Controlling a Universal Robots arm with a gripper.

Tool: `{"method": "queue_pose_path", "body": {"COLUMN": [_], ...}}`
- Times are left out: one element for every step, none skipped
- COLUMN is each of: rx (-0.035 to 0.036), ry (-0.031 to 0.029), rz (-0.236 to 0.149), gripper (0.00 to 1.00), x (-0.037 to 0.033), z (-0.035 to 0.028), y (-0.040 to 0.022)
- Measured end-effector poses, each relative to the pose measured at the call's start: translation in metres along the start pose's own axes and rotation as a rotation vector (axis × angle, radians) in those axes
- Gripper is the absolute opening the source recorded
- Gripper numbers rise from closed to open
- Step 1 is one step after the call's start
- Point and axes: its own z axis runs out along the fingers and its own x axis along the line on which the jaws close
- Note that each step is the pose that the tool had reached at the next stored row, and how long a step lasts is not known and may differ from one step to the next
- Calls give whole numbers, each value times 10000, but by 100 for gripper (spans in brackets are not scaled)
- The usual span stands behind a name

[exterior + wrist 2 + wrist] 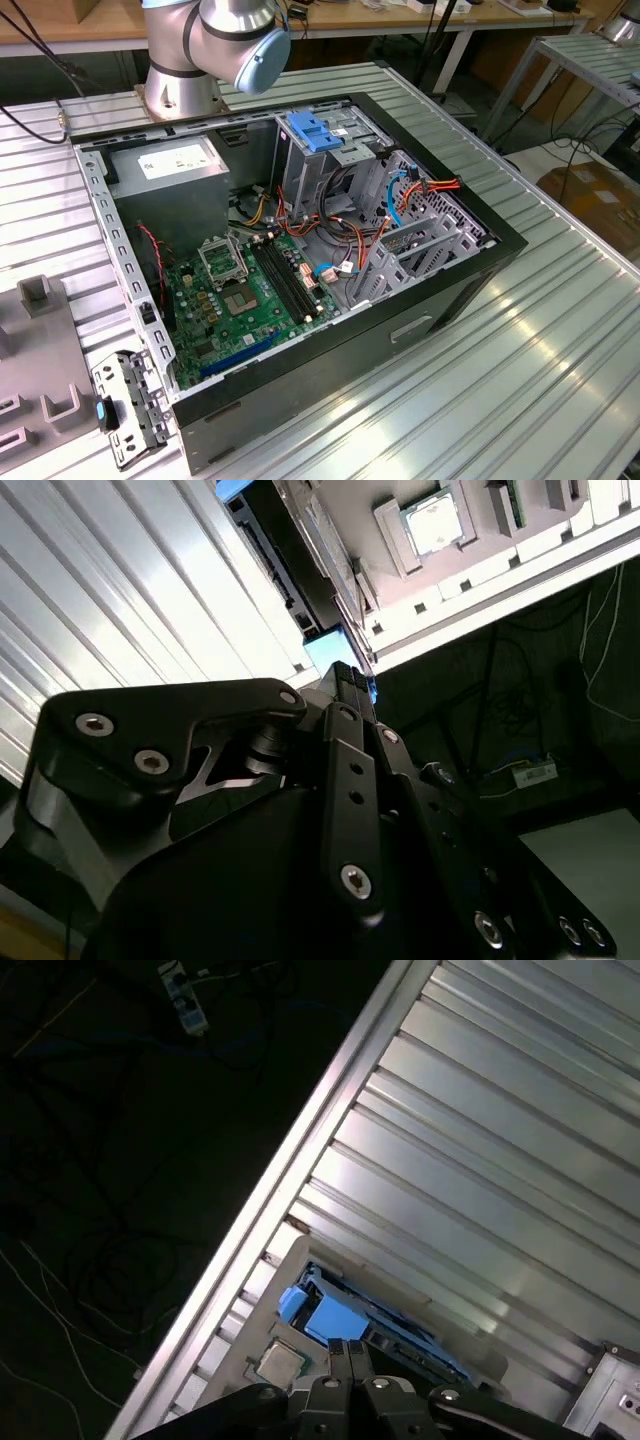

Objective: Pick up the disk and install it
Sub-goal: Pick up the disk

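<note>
In both wrist views the black pincer (pixel 348 1352) (pixel 345 675) was seen hanging just above the disk (pixel 365 1328) (pixel 322 648), its two fingers drawn narrowly together with nothing gripped between them and no contact with the disk visible. The disk, dark-bodied with blue plastic at its end and along its side, was found lying in a pale grey tray (pixel 482 1365) (pixel 360 505) set on the ridged metal counter (pixel 500 1160) (pixel 120 580), close to the counter's edge. A small square silver chip (pixel 280 1362) (pixel 436 525) was seen seated in the same tray, just beside the disk. Past the counter's edge a dark floor (pixel 120 1160) strewn with cables was shown, with a power strip (pixel 183 1000) lying on it. In the exterior view an open computer case (pixel 470 270) was seen lying on its side on the counter (pixel 520 380), with its green motherboard (pixel 250 300) exposed. A grey power-supply box (pixel 175 165) with a white sticker was placed in the case's far corner, toward the exterior view's left. To the exterior view's right of it stood a metal drive cage (pixel 300 180), topped by a bare blue bracket (pixel 315 130), with orange and blue cables (pixel 400 190) trailing beside it. The silver base of the arm (pixel 185 50) was mounted behind the case.
</note>
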Motion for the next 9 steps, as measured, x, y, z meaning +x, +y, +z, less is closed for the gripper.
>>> {"method": "queue_pose_path", "body": {"rx": [3, 5, 7, 9, 10, 12, 14, 16, 17], "ry": [10, 19, 27, 34, 38, 42, 50, 55, 60], "rz": [-221, -458, -623, -790, -898, -1019, -1209, -1336, -1444], "gripper": [11, 11, 11, 11, 11, 11, 11, 11, 11], "x": [0, 0, 0, 0, 0, 0, 0, 0, 0], "z": [0, 0, -1, -1, 0, 0, 0, 0, 0], "y": [0, 0, 0, 0, 0, 0, 0, 0, 0]}}
